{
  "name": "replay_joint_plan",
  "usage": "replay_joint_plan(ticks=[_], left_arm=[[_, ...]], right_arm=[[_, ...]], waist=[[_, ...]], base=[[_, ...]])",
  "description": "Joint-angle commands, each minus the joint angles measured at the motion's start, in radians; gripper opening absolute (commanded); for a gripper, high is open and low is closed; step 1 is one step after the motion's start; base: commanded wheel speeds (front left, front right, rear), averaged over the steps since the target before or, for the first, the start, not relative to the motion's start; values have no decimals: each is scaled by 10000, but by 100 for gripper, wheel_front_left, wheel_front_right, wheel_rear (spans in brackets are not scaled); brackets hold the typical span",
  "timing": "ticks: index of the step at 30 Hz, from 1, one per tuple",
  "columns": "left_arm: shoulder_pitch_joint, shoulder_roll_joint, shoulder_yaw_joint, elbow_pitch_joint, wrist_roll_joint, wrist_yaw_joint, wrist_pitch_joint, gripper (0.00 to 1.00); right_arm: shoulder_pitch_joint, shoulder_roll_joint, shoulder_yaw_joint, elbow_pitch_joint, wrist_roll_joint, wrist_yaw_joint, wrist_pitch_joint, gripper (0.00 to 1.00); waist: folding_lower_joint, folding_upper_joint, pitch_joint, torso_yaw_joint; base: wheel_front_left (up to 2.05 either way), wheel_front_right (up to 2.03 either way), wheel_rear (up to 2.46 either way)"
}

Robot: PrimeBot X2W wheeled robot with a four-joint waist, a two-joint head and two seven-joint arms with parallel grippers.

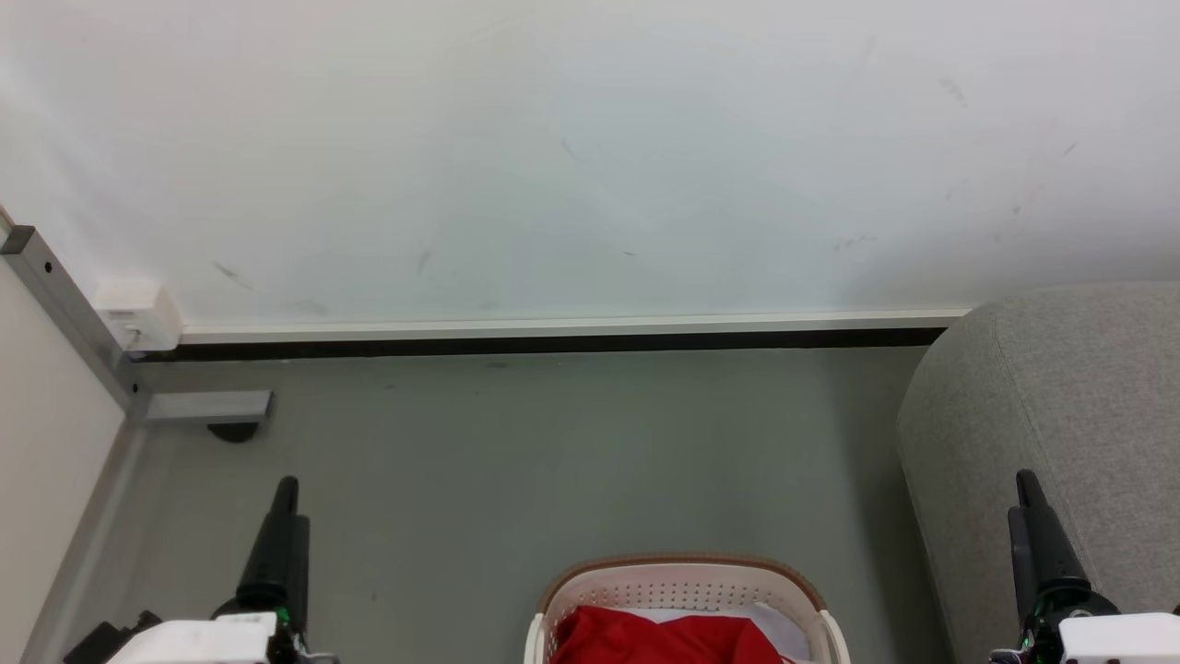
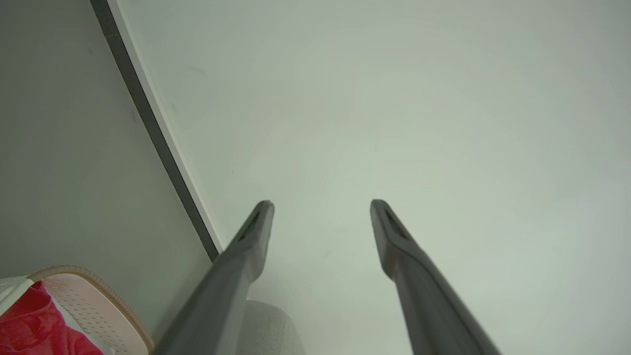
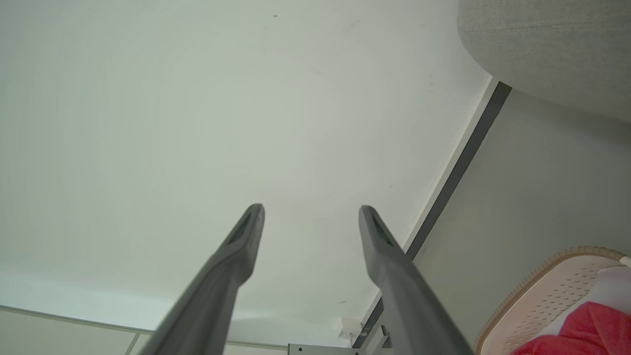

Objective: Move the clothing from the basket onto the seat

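Red clothing (image 1: 656, 638) lies inside the basket (image 1: 682, 564) on the floor (image 1: 516, 443), none shows on the grey seat (image 1: 1060, 415) right of the basket, and the left gripper (image 2: 321, 204) and right gripper (image 3: 311, 209) flank the basket, spread wide and empty, so the task looks unstarted.

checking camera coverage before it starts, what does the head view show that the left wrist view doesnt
Head view extras: the right gripper, a white wall box and a grey metal rail in the left corner.
Left wrist view extras: a look straight along the left gripper, its two fingers spread wide with nothing between them.
Shared: the basket with red clothing in it, a corner of the grey seat, the floor, the wall and the dark baseboard.
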Motion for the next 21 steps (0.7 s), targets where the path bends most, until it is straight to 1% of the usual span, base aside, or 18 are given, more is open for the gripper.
replay_joint_plan(ticks=[1, 7, 19, 20, 21], left_arm=[[-102, 86, -26, -230, 475, -63, -129, 100], [-35, 76, -152, -404, 1820, -108, -376, 100], [69, 72, -211, -523, 4936, -183, -837, 100], [69, 72, -211, -523, 4936, -183, -837, 100], [90, 72, -235, -548, 5428, -195, -908, 100]], right_arm=[[-213, 6, -94, -218, -573, 29, -37, 100], [-174, 170, -198, -192, -2343, 34, -106, 100], [-129, 471, -208, -86, -5786, 43, -222, 100], [-129, 471, -208, -86, -5786, 43, -222, 100], [-108, 524, -236, -76, -6370, 45, -242, 100]], waist=[[0, 0, -3, -13], [0, 0, -16, -47], [0, 0, -61, -72], [0, 0, -61, -72], [0, 0, -68, -77]], base=[[0, 0, 0], [0, 0, 0], [0, 0, 0], [0, 0, 0], [0, 0, 0]])
